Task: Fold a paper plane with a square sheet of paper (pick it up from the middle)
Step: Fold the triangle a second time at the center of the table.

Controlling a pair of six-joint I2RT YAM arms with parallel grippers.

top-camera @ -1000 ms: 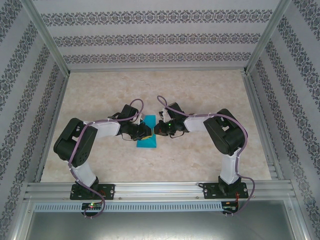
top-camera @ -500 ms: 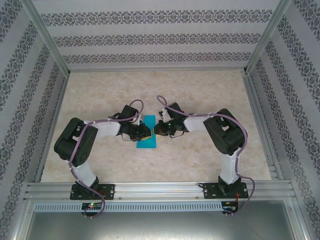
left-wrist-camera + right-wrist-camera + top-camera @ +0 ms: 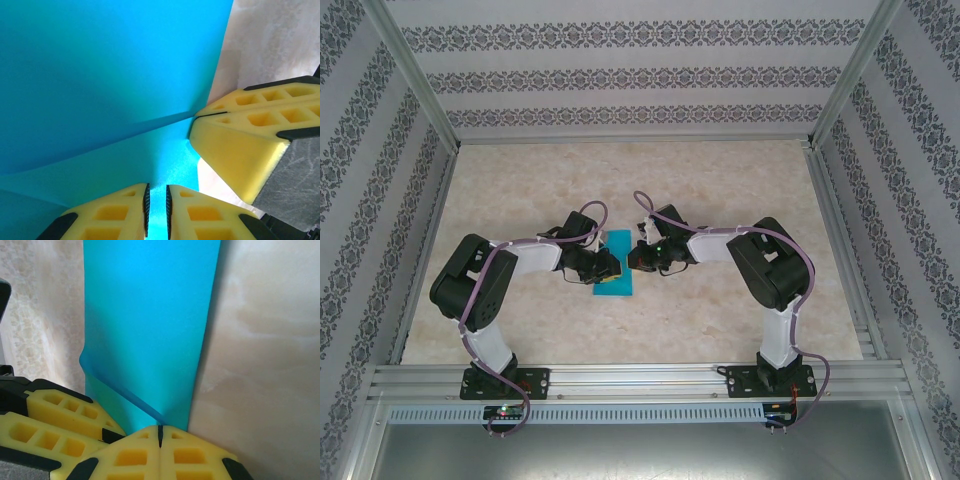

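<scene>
The square sheet of paper (image 3: 614, 288) lies mid-table as a narrow teal strip with a raised layer. In the right wrist view the sheet of paper (image 3: 150, 315) runs away from my right gripper (image 3: 160, 429), which is shut, a lifted fold running straight into its tips. Seen from above, the right gripper (image 3: 632, 258) meets the strip's right edge. My left gripper (image 3: 608, 263) is over the strip from the left. Close up, the left gripper (image 3: 156, 200) has its jaws a narrow gap apart above the teal sheet (image 3: 100, 75), gripping nothing. The right gripper's fingers (image 3: 235, 145) are just beside it.
The marble-patterned table (image 3: 720, 180) has patterned walls on three sides and a metal rail (image 3: 640, 380) along the near edge where both arm bases are bolted. The two grippers are almost touching over the paper.
</scene>
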